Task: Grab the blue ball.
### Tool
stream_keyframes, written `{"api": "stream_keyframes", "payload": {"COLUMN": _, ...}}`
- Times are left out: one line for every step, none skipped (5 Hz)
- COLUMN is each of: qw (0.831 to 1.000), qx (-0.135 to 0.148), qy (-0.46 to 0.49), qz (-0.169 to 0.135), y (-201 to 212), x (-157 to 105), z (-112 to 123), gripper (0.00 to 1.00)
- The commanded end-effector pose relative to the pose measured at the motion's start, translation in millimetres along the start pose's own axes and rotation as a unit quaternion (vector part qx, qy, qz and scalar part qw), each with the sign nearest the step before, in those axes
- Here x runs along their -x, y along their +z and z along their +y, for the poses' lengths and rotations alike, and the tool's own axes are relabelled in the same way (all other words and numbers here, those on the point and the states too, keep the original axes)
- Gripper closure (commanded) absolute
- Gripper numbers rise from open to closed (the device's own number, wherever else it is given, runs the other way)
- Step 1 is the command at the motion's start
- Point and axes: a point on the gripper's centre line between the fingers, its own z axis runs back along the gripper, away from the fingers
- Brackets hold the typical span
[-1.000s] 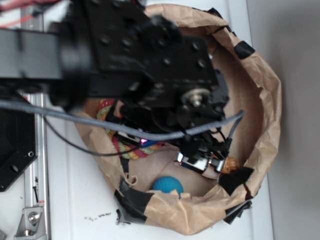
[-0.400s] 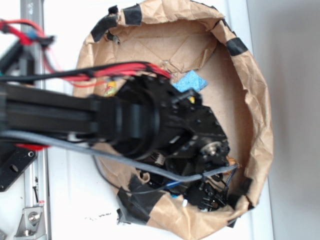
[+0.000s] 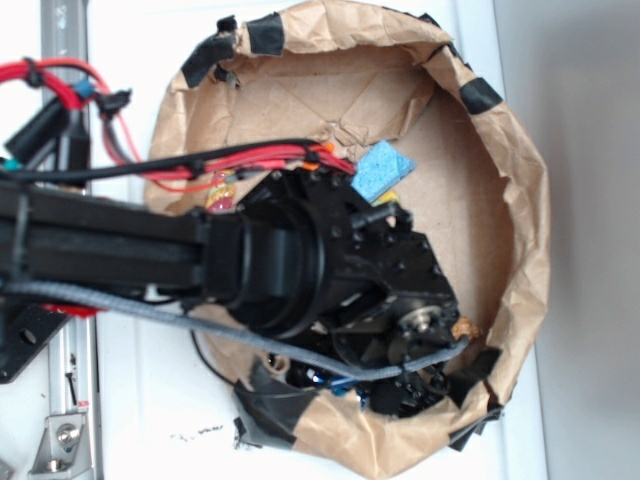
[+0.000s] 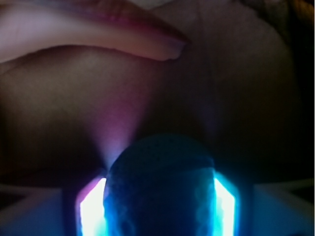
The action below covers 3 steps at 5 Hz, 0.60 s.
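Note:
The wrist view is dark and close. The blue ball (image 4: pixel 160 191), round, teal and slightly textured, fills the gap between my gripper's two glowing pads (image 4: pixel 93 206), which lie against its left and right sides. My gripper (image 4: pixel 160 199) is shut on it. In the exterior view the gripper (image 3: pixel 400 385) is low in the near part of the brown paper bowl (image 3: pixel 520 200), close to its taped rim. There the black arm and wrist hide the ball.
A flat light-blue sponge (image 3: pixel 382 168) lies mid-bowl beside the arm. A small orange-brown piece (image 3: pixel 465 327) sits at the right wall. Black tape patches (image 3: pixel 270 395) hold the rim. A pale paper fold (image 4: pixel 98 34) rises ahead of the gripper. A metal rail (image 3: pixel 65 60) runs along the left.
The arm has swung down to the near side of the bowl and lowered. The ball, open to view a second ago, is now covered by the gripper. The sponge has come into sight.

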Motion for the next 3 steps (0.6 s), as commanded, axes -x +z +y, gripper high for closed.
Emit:
{"api": "stream_keyframes", "payload": {"qw": 0.973, "qx": 0.036, "qy": -0.187, "qz": -0.133, "y": 108, "x": -15, "z": 13, "gripper": 1.0}}
{"api": "stream_keyframes", "payload": {"qw": 0.95, "qx": 0.039, "qy": -0.264, "qz": -0.162, "y": 165, "x": -12, "z": 17, "gripper": 1.0}}
{"api": "stream_keyframes", "payload": {"qw": 0.918, "qx": -0.002, "qy": -0.338, "qz": -0.205, "y": 191, "x": -2, "z": 17, "gripper": 1.0}}
